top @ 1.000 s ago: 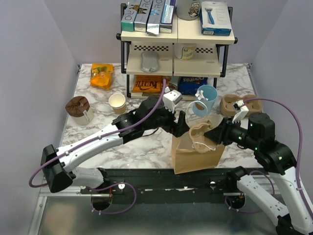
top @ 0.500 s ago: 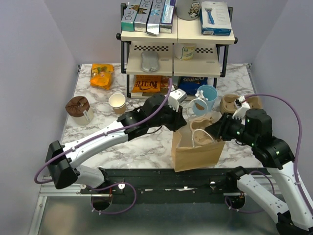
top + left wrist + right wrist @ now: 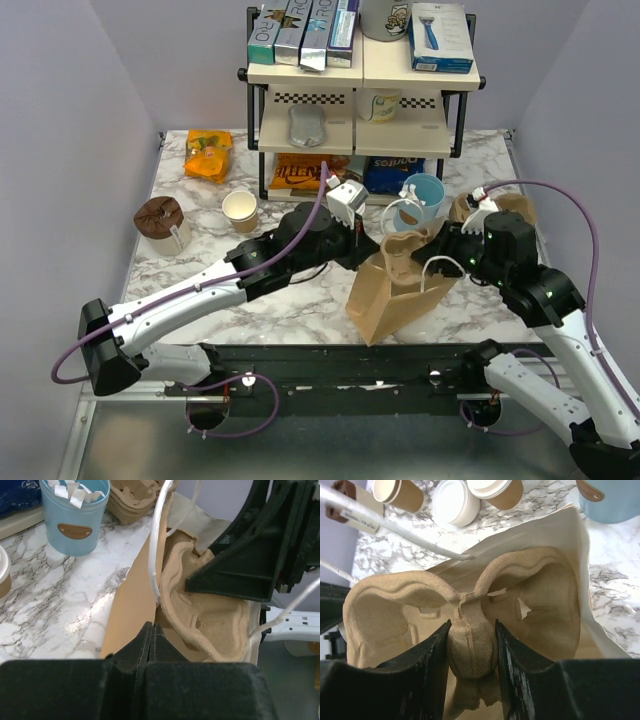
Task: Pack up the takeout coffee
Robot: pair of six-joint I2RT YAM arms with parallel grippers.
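Obs: right claw (image 3: 472, 632) clamped on the centre ridge of the pulp cup carrier (image 3: 535, 600), which sits in the mouth of the tilted paper bag (image 3: 385, 300). The left claw (image 3: 151, 632) is together, pinching the bag rim. The takeout coffee (image 3: 499, 491) stands on the worktop (image 3: 620, 580) beyond the right claw, outside the bag.

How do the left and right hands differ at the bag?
The left hand pinches the paper bag's rim, jaws nearly touching; the right hand clamps the pulp carrier's centre ridge, jaws apart around it. Both are at the bag's mouth.
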